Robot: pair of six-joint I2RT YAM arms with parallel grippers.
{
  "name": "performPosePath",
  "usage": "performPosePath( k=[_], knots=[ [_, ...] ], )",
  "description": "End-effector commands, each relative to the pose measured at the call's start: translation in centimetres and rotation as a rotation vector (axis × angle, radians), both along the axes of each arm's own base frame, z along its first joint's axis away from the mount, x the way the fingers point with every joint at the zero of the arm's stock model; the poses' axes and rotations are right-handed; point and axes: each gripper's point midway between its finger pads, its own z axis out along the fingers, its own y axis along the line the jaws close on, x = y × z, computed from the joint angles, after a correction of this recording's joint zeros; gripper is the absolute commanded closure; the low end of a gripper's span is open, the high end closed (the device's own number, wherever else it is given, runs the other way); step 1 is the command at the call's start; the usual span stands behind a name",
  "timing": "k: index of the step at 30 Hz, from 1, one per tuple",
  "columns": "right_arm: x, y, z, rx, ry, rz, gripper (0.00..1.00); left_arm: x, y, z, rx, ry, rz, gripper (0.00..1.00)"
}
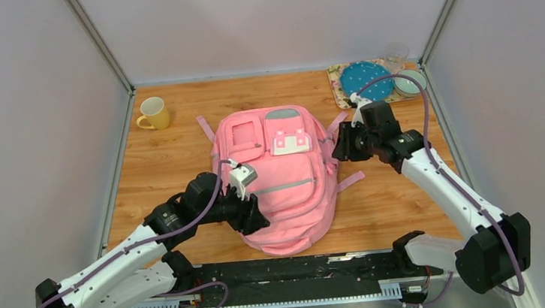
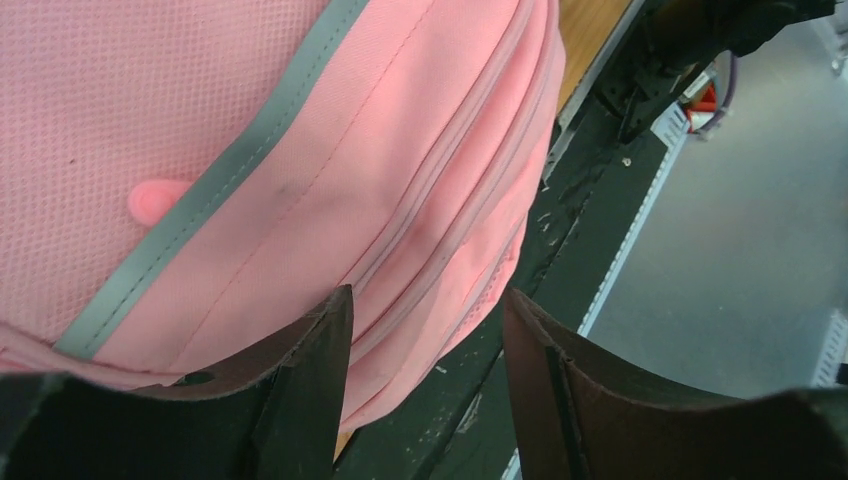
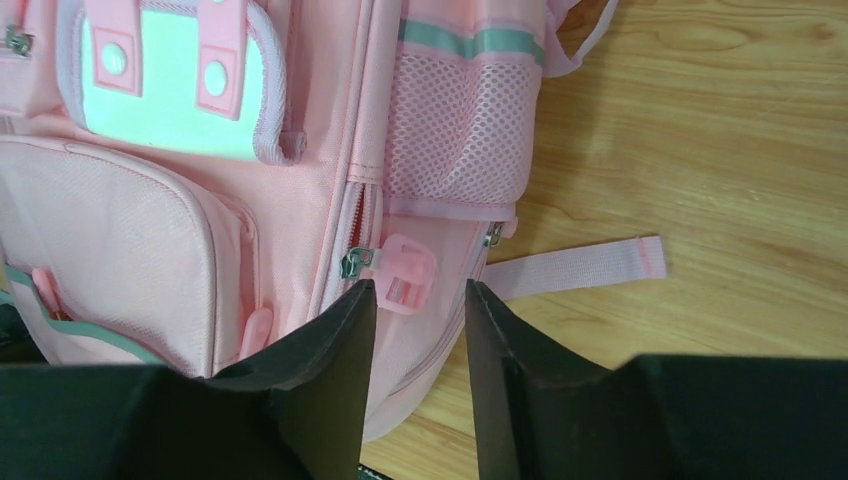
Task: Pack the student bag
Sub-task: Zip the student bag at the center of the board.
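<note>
student bag [image 1: 288,190]: pink, grey strips | mug [image 1: 153,113]: yellow | plate [image 1: 365,79]: blue, white dots

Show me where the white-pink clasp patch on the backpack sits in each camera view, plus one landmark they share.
Top external: clasp patch at centre, on the student bag's upper front.
Left wrist: not in it; only lower bag fabric shows.
Right wrist: top left, above the front pocket.
Shared landmark: the pink bag itself, lying on the wooden table.

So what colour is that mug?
Yellow; the mug shows best in the top view.
</note>
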Motion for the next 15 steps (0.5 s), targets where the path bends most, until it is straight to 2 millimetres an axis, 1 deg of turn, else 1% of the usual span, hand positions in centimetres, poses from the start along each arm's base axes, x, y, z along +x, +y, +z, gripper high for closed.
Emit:
performPosePath(
  k=[1, 3, 4, 6, 7, 9, 10, 11, 12, 13, 14, 15],
  knots=[
    [0.2, -1.2, 3.3, 0.022, -0.124, -0.069, 0.57, 0.4, 2.2, 0.7, 0.089, -0.039, 0.065, 0.34],
    [0.1, -1.7, 3.4, 0.022, -0.139, -0.098, 0.55, 0.9, 2.4, 1.0, 0.096, -0.055, 0.084, 0.34],
    [0.1, -1.9, 3.0, 0.025, -0.143, -0.113, 0.53, 1.0, 2.2, 1.4, 0.092, -0.059, 0.086, 0.34],
    [0.3, -1.6, 2.9, 0.075, -0.137, -0.141, 0.52, 1.4, 2.0, 1.6, 0.091, -0.056, 0.102, 0.34],
    [0.2, -1.5, 2.2, 0.099, -0.117, -0.156, 0.52, 1.6, 1.9, 1.7, 0.091, -0.056, 0.109, 0.34],
    [0.2, -0.7, 1.8, 0.18, -0.078, -0.178, 0.53, 2.2, 1.9, 1.8, 0.095, -0.062, 0.142, 0.34],
    [0.6, -0.2, 2.1, 0.248, -0.064, -0.221, 0.54, 2.6, 1.9, 1.9, 0.097, -0.067, 0.157, 0.34],
    [0.3, 0.1, 1.0, 0.277, -0.026, -0.252, 0.54, 3.1, 2.0, 2.0, 0.105, -0.076, 0.184, 0.33],
    [0.4, 0.3, 0.8, 0.31, -0.009, -0.283, 0.54, 3.3, 2.1, 2.2, 0.101, -0.078, 0.2, 0.33],
    [0.9, 1.0, 1.2, 0.384, -0.005, -0.311, 0.54, 3.5, 2.1, 2.4, 0.096, -0.085, 0.215, 0.33],
    [0.7, 1.4, 0.5, 0.419, 0.016, -0.313, 0.54, 3.9, 2.2, 2.7, 0.093, -0.096, 0.234, 0.33],
    [1.1, 2.1, 1.2, 0.479, -0.005, -0.302, 0.54, 4.0, 2.3, 2.8, 0.089, -0.098, 0.248, 0.33]
  ],
)
